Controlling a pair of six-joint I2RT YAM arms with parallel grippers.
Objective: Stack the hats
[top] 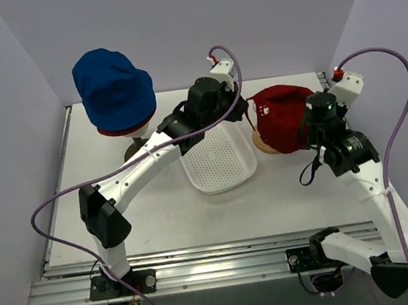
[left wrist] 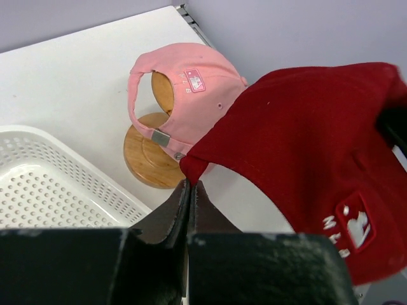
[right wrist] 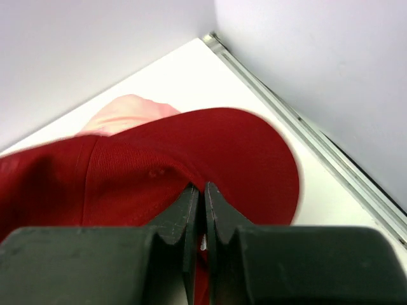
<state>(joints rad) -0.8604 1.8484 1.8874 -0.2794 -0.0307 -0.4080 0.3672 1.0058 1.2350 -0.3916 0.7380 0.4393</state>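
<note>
From above, a blue hat [top: 113,88] sits at the upper left of the table [top: 160,217], pulled down over a dark red hat [top: 128,127] so that only the dark red rim shows beneath it. A white basket [top: 220,162] lies at the centre. Just right of it, the red cap [top: 281,117] hangs between the two arms. The left arm [top: 153,159] reaches it from the lower left and the right arm [top: 371,177] from the lower right. A sliver of wooden base [top: 263,145] shows under the cap's lower left edge.

In the left wrist view, the left gripper [left wrist: 189,189] stands at bottom centre with its jaws pressed together, pinching the left corner of the red cap's edge. The red cap fills the right half of the frame and overlaps the right side of the pink cap [left wrist: 184,95], which sits on a wooden stand at upper centre. The round base is below it, and the basket's corner is at lower left.

In the right wrist view, the right gripper [right wrist: 202,190] is at bottom centre, its jaws closed tight on the red cap's fabric. The red cap spreads across the middle of the frame. A blurred patch of the pink cap peeks over its top edge at centre left.
</note>
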